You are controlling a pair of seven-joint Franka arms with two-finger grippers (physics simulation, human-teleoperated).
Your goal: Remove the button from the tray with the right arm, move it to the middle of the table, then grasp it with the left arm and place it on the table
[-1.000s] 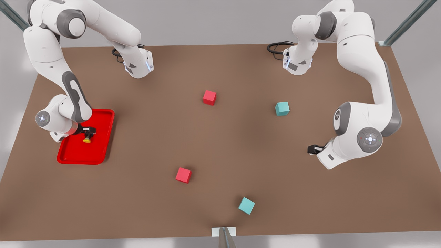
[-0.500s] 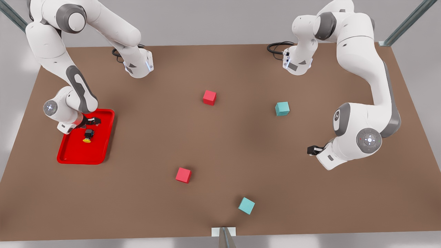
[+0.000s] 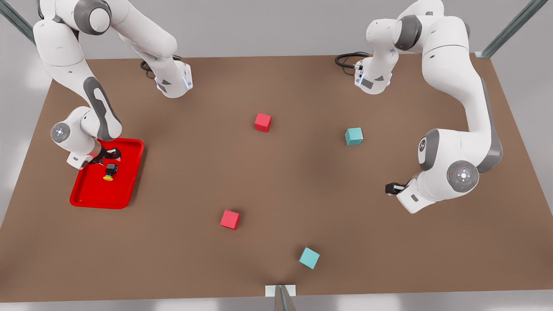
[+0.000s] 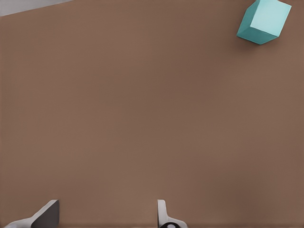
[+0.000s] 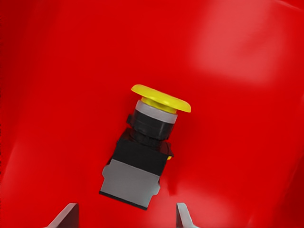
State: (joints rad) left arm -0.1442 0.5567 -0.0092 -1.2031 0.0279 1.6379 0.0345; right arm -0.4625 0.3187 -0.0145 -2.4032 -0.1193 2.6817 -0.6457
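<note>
The button point(image 3: 109, 172) lies on its side in the tray point(image 3: 93, 196), not yet grasped; the right gripper point(image 3: 107, 156) hovers at its twelve o'clock, fingers wide. The left gripper point(image 3: 392, 188) waits over the table point(image 3: 276, 181), spread and empty; carry, handover and placing all remain.

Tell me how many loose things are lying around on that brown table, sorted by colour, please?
Red cubes: 2
Teal cubes: 2
Red tray: 1
Yellow-capped button: 1, lying in the tray
Total: 6
</note>
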